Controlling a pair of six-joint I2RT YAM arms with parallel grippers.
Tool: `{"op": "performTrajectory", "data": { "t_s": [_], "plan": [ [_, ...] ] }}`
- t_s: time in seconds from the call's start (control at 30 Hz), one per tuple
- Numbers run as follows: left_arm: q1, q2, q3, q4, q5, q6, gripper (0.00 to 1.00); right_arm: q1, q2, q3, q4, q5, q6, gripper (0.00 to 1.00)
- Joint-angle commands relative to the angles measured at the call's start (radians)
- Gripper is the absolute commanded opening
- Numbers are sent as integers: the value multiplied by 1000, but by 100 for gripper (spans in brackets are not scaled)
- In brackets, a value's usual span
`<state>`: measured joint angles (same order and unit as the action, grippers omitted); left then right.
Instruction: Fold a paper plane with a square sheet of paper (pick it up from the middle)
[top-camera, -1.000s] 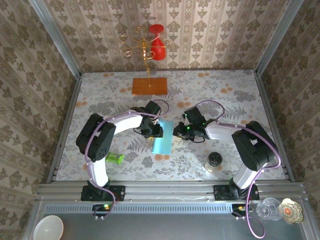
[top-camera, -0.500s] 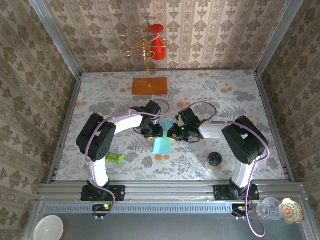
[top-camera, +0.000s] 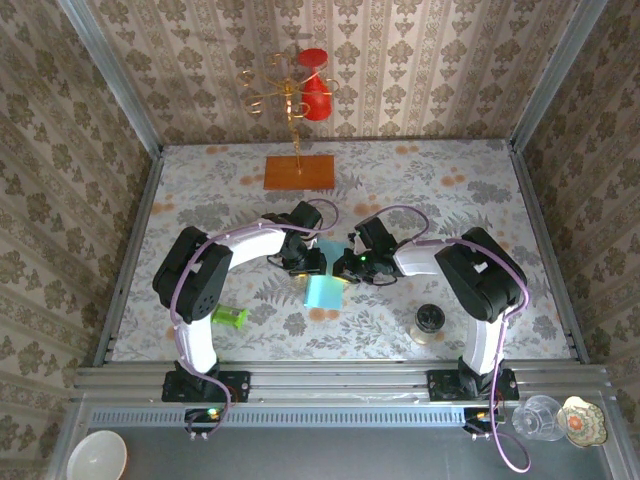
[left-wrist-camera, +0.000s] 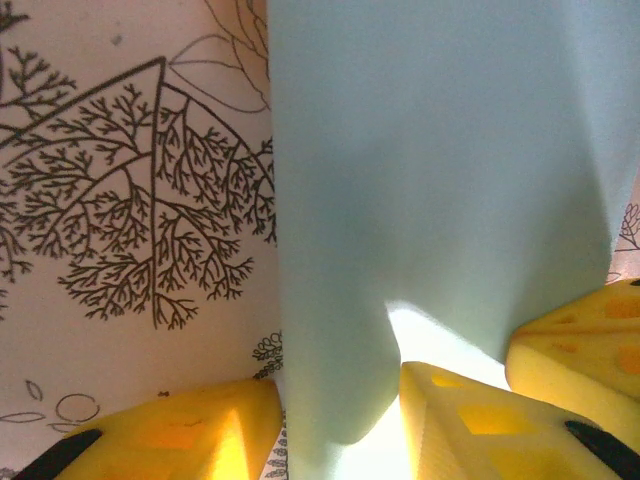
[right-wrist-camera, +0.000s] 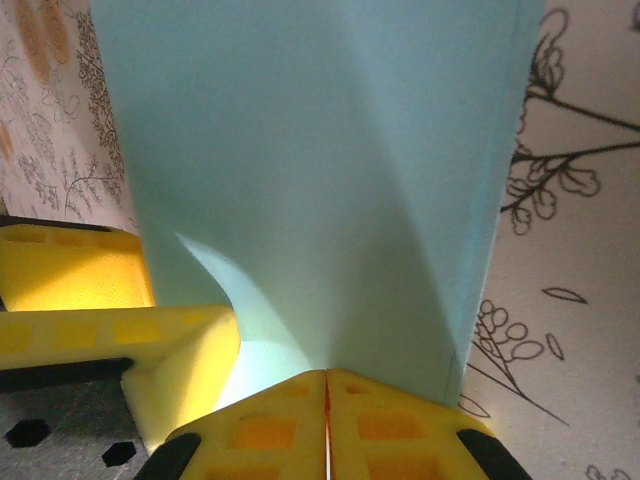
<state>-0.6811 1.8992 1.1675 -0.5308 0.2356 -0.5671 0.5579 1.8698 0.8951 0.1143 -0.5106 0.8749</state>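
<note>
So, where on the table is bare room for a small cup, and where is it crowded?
Free: far right, between the orange board and the right wall; the near strip between the green cylinder and the jar. Crowded: the middle, where the left gripper and right gripper meet at the paper.

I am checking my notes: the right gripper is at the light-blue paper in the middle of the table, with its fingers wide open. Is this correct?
Not fully. The right gripper is at the light-blue paper in the middle of the table, but its fingers are shut, tips pressed together on the paper. The right wrist view shows it.
</note>
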Motion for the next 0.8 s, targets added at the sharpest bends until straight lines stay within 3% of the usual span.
{"op": "performTrajectory", "data": {
  "t_s": [0.0,0.13,0.33,0.57,0.77],
  "plan": [
    [-37,157,-78,63,23,10,43,-12,22,-32,-20,-1,-5,10],
    [-27,119,-80,52,24,-2,43,-33,29,-56,-60,13,-36,9],
    [42,-105,-85,50,15,-42,43,-43,76,36,-280,28,-206,6],
    [115,-299,-81,134,198,-90,47,-45,165,186,-475,3,-393,4],
    [80,-263,-115,234,292,-178,32,-49,190,200,-469,-4,-389,4]
  ]
}}
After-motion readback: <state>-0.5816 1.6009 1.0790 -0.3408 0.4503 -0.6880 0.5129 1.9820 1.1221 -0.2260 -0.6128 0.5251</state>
